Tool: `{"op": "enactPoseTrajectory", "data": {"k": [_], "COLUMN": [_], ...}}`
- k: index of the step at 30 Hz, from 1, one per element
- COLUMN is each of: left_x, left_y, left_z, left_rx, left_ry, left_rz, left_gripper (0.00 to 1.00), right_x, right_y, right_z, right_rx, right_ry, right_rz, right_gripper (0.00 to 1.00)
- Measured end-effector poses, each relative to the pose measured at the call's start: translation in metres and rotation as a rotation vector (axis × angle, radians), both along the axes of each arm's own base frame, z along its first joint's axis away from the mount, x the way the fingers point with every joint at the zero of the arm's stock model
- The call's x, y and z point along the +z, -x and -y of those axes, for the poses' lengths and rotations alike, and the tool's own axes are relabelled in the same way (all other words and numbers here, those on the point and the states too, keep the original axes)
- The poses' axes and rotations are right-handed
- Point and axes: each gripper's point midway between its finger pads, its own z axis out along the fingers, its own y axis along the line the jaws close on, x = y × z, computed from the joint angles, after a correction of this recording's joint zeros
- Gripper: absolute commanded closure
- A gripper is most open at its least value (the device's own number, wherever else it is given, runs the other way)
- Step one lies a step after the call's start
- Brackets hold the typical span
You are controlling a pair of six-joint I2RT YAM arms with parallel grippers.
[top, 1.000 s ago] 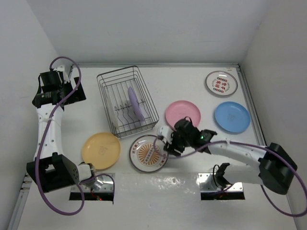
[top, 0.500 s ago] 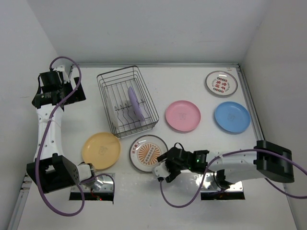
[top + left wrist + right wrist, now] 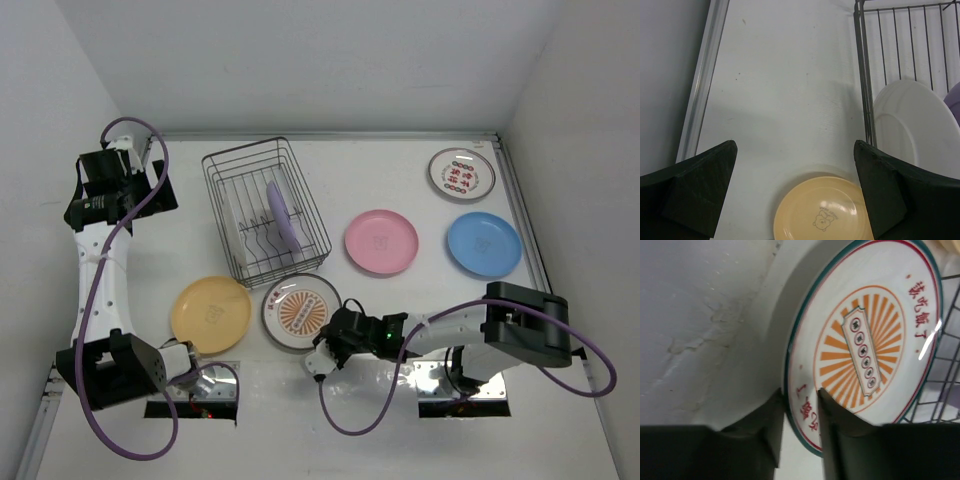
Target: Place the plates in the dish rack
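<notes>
The dark wire dish rack (image 3: 262,168) stands back left of centre, with a purple plate (image 3: 279,214) and a white plate (image 3: 910,125) upright in it. A sunburst-printed plate (image 3: 297,311) lies just in front of the rack. My right gripper (image 3: 322,346) is at its near rim, one finger under the edge and one on the face (image 3: 801,396), shut on it. The yellow plate (image 3: 210,313) lies to the left. Pink (image 3: 381,241), blue (image 3: 484,244) and a second printed plate (image 3: 461,172) lie to the right. My left gripper (image 3: 122,190) is open and empty, high at the far left.
The rack's wire corner (image 3: 940,385) is right behind the sunburst plate. A raised metal rail (image 3: 522,215) edges the table on the right, and another (image 3: 702,95) on the left. White walls close in the back and sides.
My right arm swung from beside the pink plate down to the sunburst plate's near rim and closed on it. The plate shifted slightly toward the rack. The left arm has not moved.
</notes>
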Motion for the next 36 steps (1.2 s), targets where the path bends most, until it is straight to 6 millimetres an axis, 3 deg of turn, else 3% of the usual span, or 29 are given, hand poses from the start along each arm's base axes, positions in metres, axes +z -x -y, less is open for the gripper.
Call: {"op": "enactPoseTrajectory", "data": {"k": [2,4,11,18,22,29,36], "left_x": [0.0,0.0,0.0,0.0,0.0,0.0,0.0], "left_y": [0.0,0.0,0.0,0.0,0.0,-0.001,-0.001], "left_z": [0.0,0.0,0.0,0.001,0.001,0.002,0.002], "left_rx": [0.0,-0.001,-0.004,-0.005,-0.008,-0.01,-0.01], "left_ry": [0.0,0.001,0.0,0.0,0.002,0.004,0.004], "left_rz": [0.0,0.0,0.0,0.0,0.001,0.002,0.003], "left_gripper": [0.01,0.01,0.01,0.01,0.01,0.01,0.01], "right_x": [-0.004,-0.005,0.002,0.065,0.086,0.1,0.147], "right_y": [0.003,0.004,0.004,0.002,0.004,0.003,-0.026], "right_z": [0.002,0.001,-0.006,-0.038,-0.034,-0.031,-0.036], "right_rx": [0.017,0.036,0.026,-0.058,-0.117,-0.258,-0.458], "right_ry": [0.019,0.026,0.018,-0.082,-0.124,-0.174,-0.349], "right_rz": [-0.004,0.009,-0.006,-0.135,-0.293,-0.511,-0.764], "right_gripper": [0.95,1.0,1.0,1.0,1.0,1.0,1.0]}}
